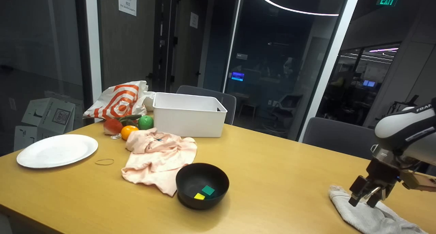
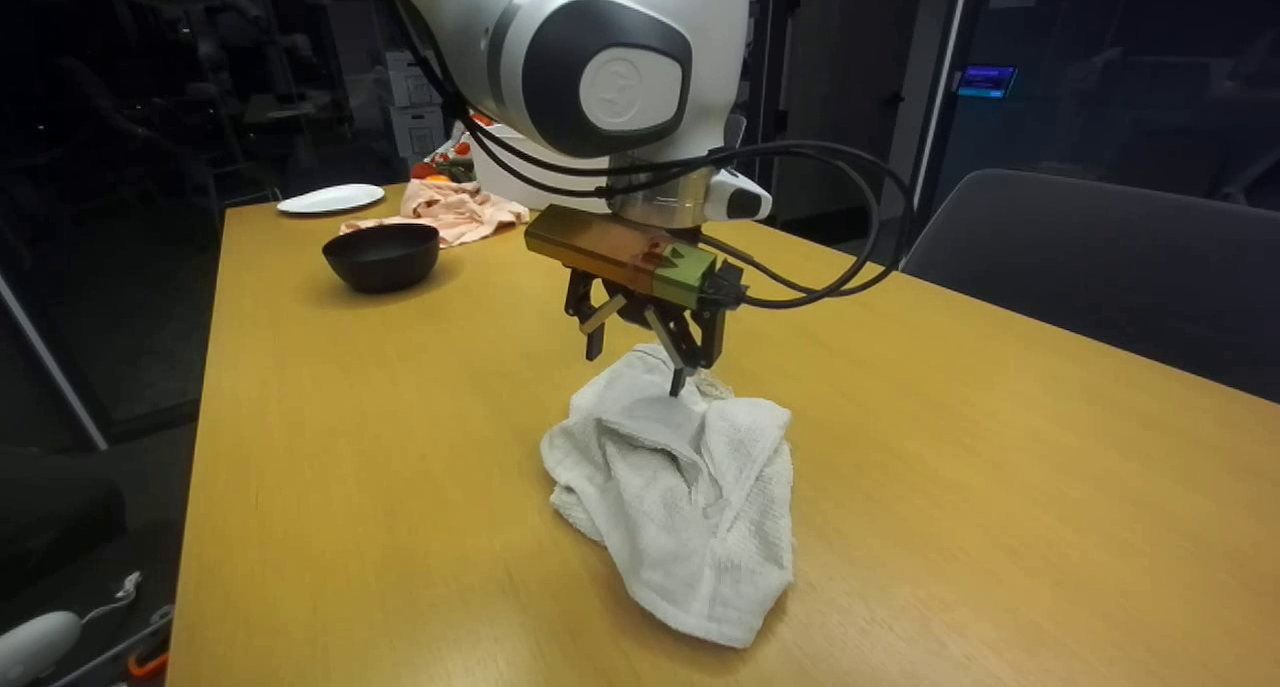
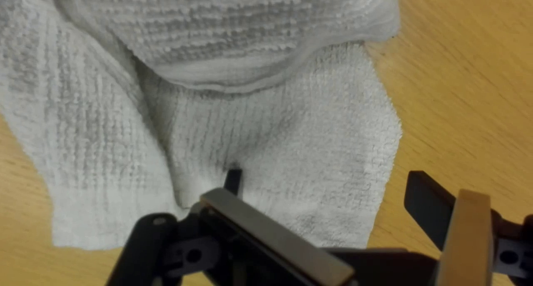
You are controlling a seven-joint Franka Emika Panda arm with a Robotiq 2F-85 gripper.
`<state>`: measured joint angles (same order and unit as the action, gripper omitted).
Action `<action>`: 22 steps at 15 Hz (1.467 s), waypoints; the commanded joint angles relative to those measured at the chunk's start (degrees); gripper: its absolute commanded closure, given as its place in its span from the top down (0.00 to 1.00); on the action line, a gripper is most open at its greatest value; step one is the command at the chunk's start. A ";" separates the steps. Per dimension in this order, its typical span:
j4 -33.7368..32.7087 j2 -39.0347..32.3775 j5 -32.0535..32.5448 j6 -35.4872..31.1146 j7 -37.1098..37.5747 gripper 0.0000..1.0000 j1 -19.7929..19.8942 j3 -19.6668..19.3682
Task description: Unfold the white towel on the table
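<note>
In an exterior view the white towel (image 2: 680, 517) lies rumpled at lower centre, partly folded over itself. In the wrist view its ribbed weave shows: a hemmed flap droops across the top, another layer runs down the left, and a flatter stretch lies at the middle.

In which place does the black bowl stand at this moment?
In an exterior view, the black bowl stands at the picture's left, on the table, just in front of the pink cloth.
</note>
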<state>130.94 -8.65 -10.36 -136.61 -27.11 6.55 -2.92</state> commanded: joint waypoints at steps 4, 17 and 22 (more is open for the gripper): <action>1.23 -1.55 4.04 -5.26 3.53 1.00 -0.91 0.42; 2.88 -2.47 10.96 -10.50 6.81 0.24 -1.12 0.53; 2.71 0.25 20.13 -13.55 12.72 0.04 -1.83 -2.05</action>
<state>132.77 -11.31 3.54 -147.45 -19.10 5.62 -2.96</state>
